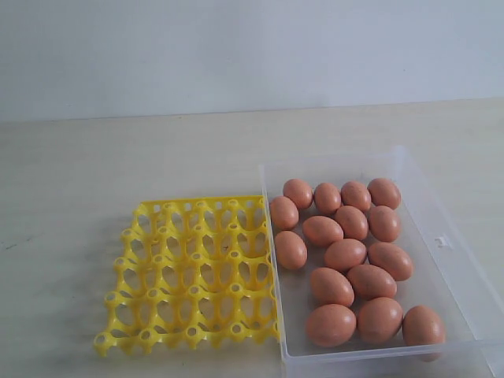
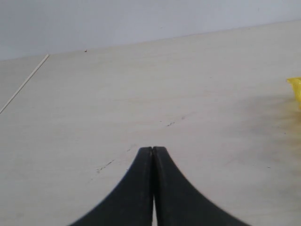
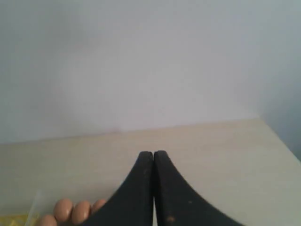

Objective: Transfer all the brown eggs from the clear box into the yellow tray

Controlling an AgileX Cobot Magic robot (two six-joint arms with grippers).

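Note:
Several brown eggs (image 1: pixel 344 254) lie loose in the clear box (image 1: pixel 445 242) on the right of the exterior view. The yellow tray (image 1: pixel 193 272) sits against the box's left wall with all its cups empty. Neither arm shows in the exterior view. In the left wrist view my left gripper (image 2: pixel 153 148) is shut with nothing in it, above bare table, and a corner of the yellow tray (image 2: pixel 296 85) shows at the edge. My right gripper (image 3: pixel 153 152) is also shut and empty, with a few brown eggs (image 3: pixel 71 211) visible beside its black fingers (image 3: pixel 134 188).
The pale wooden table (image 1: pixel 118 157) runs back to a plain grey wall (image 1: pixel 236 47). In the right wrist view the table's edge (image 3: pixel 277 139) falls away on one side. A thin seam line (image 2: pixel 26 82) crosses the table in the left wrist view.

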